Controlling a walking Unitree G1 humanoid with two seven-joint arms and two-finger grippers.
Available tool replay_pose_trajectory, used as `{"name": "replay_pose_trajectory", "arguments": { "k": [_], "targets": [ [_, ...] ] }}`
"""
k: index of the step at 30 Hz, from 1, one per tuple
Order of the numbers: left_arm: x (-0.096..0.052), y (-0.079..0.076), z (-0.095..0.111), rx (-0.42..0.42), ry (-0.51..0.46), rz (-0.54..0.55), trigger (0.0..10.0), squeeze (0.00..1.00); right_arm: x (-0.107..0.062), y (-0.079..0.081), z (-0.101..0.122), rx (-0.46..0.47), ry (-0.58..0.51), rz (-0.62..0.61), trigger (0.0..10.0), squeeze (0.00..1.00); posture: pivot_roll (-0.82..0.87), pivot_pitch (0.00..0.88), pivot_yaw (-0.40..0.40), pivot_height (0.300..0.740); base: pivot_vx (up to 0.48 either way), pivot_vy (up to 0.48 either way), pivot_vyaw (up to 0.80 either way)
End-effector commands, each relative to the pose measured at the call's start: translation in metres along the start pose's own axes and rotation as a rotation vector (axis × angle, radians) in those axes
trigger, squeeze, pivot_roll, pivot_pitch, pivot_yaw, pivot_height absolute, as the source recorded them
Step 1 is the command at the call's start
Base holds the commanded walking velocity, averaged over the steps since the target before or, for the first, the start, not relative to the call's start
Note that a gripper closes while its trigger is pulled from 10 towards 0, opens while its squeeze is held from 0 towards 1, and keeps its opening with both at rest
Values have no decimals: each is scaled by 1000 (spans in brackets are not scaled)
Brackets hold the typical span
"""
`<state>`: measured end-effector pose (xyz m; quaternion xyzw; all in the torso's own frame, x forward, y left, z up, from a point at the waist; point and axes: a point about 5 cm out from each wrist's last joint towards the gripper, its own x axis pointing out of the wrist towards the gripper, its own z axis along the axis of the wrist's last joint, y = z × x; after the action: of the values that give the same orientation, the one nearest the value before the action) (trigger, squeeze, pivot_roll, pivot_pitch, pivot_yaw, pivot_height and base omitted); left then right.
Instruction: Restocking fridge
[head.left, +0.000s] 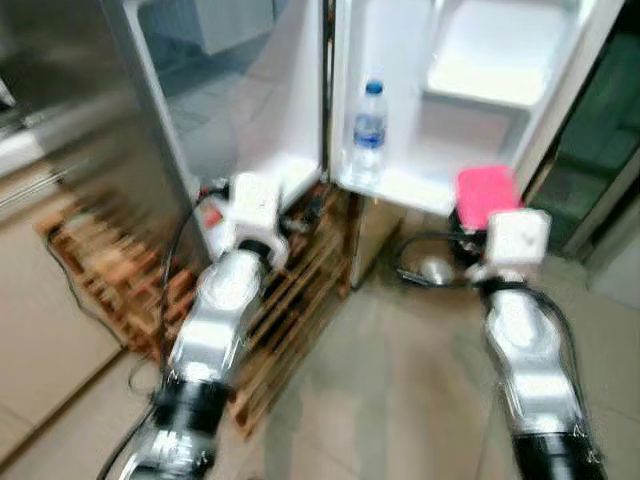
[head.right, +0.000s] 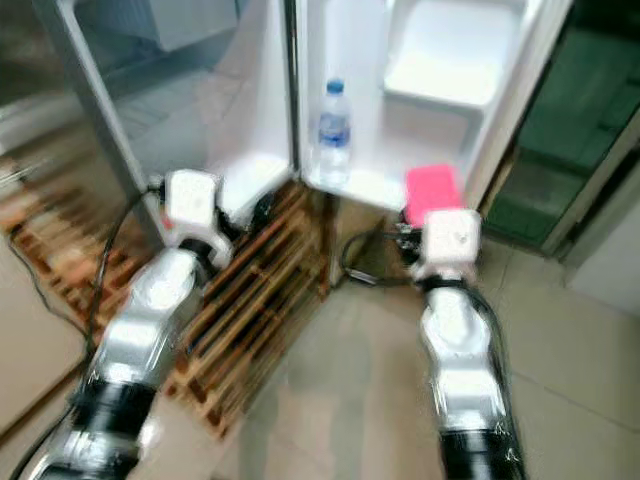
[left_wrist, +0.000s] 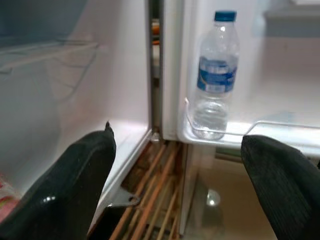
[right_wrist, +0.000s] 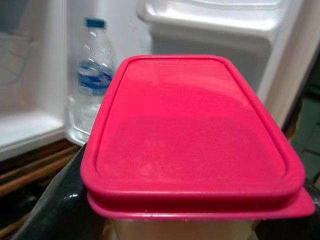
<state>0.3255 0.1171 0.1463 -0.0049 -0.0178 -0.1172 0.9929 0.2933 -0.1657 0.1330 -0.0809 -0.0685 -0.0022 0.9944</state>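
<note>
Left eye view was blurred, but it showed the fridge standing open, its white interior on the robot's left and its open door with moulded shelves on the right. A clear water bottle with a blue cap and blue label stood upright on the lowest door shelf, near its hinge-side end. Below the fridge lay a wooden pallet of slats on the tiled floor, and a black cable curled on the floor beside the pallet.

The right claw held a container with a pink lid, gripped from the sides so that the lid lay flat and level; the black fingers showed at the container's lower edges. From the head camera the container sat just above the white wrist block of the right arm, close in front of the door shelf and to the right of the bottle, not yet resting on it.

The left claw was spread wide and empty, its two black fingers well apart, pointing at the bottom of the fridge where the interior wall met the door. The left arm reached over the pallet toward the lower edge of the fridge compartment. A wire shelf showed faintly inside the compartment in the left wrist view.
</note>
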Motion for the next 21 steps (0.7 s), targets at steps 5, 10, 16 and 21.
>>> {"name": "replay_pose_trajectory", "arguments": {
  "k": [5, 10, 16, 21],
  "targets": [
    [2, -12, 7, 7, -27, -41, 10000, 0, -1, -12, 2, -13, -6, -40, 10000, 0, -49, 0, 31, 740, 332, -343, 0],
    [3, -7, 8, -29, -27, -5, 10000, 0, -1, -14, 2, -19, -7, -47, 10000, 0, -52, 0, 30, 740, 361, -262, 0],
    [4, -5, 7, -33, -24, 11, 10000, 0, 0, -14, 3, -20, -8, -46, 10000, 0, -52, 0, 30, 740, 472, 0, 0],
    [4, -5, 7, -19, -20, 12, 10000, 0, 0, -14, 3, -19, -6, -41, 10000, 0, -53, 0, 30, 740, 480, 0, 0]
  ]
}}
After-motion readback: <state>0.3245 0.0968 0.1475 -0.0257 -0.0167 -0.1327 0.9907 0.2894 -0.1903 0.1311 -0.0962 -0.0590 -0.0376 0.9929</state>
